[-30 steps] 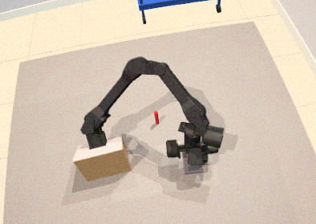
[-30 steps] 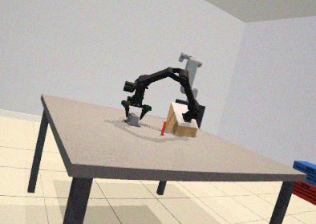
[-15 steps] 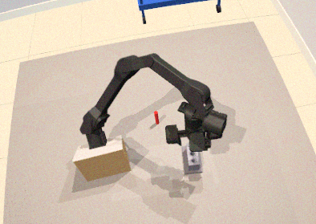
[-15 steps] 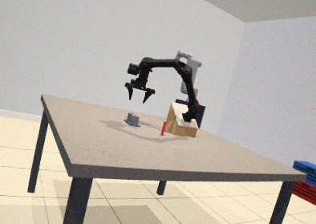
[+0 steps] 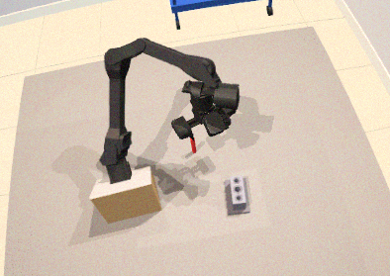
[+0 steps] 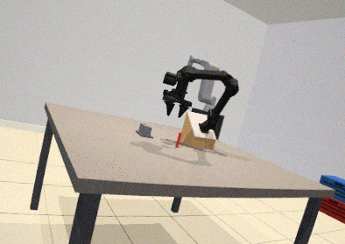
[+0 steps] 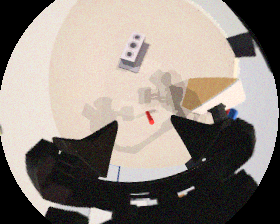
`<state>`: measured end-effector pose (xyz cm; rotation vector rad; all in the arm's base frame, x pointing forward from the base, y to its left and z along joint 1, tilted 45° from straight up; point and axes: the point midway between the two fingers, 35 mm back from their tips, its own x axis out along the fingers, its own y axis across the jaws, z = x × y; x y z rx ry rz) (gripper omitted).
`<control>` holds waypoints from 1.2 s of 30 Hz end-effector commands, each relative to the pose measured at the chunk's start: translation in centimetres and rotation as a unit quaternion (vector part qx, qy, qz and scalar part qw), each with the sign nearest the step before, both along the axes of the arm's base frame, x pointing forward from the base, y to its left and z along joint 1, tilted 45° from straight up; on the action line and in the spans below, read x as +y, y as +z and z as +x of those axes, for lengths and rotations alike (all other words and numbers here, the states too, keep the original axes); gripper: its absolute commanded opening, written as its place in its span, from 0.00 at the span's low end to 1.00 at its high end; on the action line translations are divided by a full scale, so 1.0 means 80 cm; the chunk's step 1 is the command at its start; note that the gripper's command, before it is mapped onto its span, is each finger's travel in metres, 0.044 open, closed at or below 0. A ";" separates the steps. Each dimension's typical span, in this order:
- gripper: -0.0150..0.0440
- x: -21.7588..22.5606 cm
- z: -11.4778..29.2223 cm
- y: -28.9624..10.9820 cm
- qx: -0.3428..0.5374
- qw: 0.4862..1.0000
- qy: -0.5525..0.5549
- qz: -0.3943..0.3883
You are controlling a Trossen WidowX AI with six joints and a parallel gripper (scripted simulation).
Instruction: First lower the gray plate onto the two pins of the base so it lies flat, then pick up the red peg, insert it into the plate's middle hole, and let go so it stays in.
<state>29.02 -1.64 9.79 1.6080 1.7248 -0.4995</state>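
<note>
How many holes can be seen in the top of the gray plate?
3, in one row along the gray plate: one near each end, one in the middle. None looks hidden.

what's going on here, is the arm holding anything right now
No, the gripper is open and empty, raised above the table. The gray plate sits on its base off to one side, apart from the arm. The red peg stands upright on the table just below the gripper, not yet picked up, so grabbing it looks like the likely next move.
</note>
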 end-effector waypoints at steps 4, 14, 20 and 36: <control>1.00 0.047 -0.050 0.027 -0.040 0.998 0.050 0.006; 1.00 0.074 -0.050 0.000 -0.041 0.998 0.050 0.007; 1.00 0.083 -0.050 -0.009 -0.041 0.998 0.050 0.007; 1.00 0.101 -0.048 -0.029 -0.038 0.998 0.050 0.004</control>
